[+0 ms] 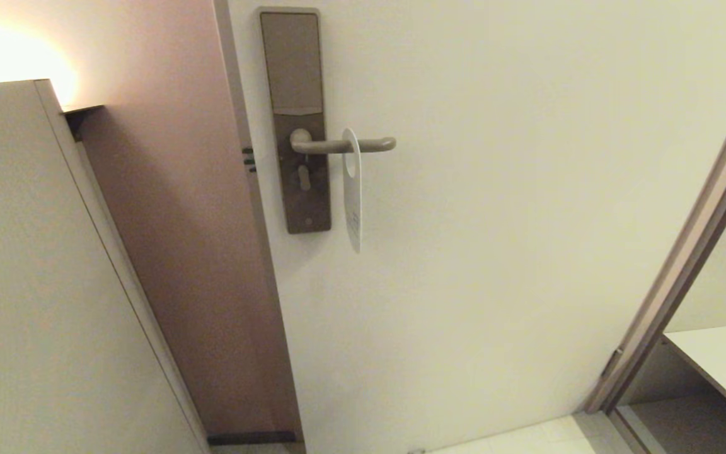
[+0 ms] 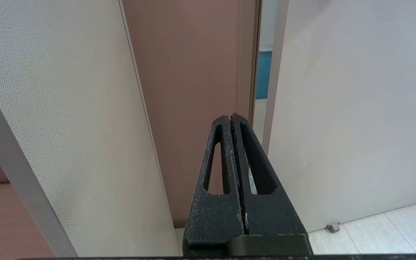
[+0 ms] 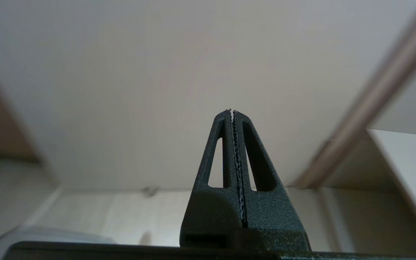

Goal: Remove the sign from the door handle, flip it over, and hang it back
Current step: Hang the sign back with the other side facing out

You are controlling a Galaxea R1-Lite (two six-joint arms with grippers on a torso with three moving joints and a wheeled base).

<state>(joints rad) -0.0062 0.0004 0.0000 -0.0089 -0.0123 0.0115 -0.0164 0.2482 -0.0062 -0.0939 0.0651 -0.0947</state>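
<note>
Cream-white door (image 1: pixel 527 221) fills most of the head view, with a tall bronze-grey backplate (image 1: pixel 293 75) near its left edge. From that plate the door handle (image 1: pixel 344 145) runs level toward the right. Threaded on the lever by its oval hole, the sign (image 1: pixel 352 195) hangs straight down, long axis vertical, turned nearly edge-on with a pale face showing. Neither arm reaches into the head view. The left gripper (image 2: pixel 231 116) sits low, clenched on nothing, aimed at the gap by the door's edge. The right gripper (image 3: pixel 232 111) is likewise pressed together and empty, pointing at bare door low down, so the sign lies well above both; which arm is nearer I cannot tell
</note>
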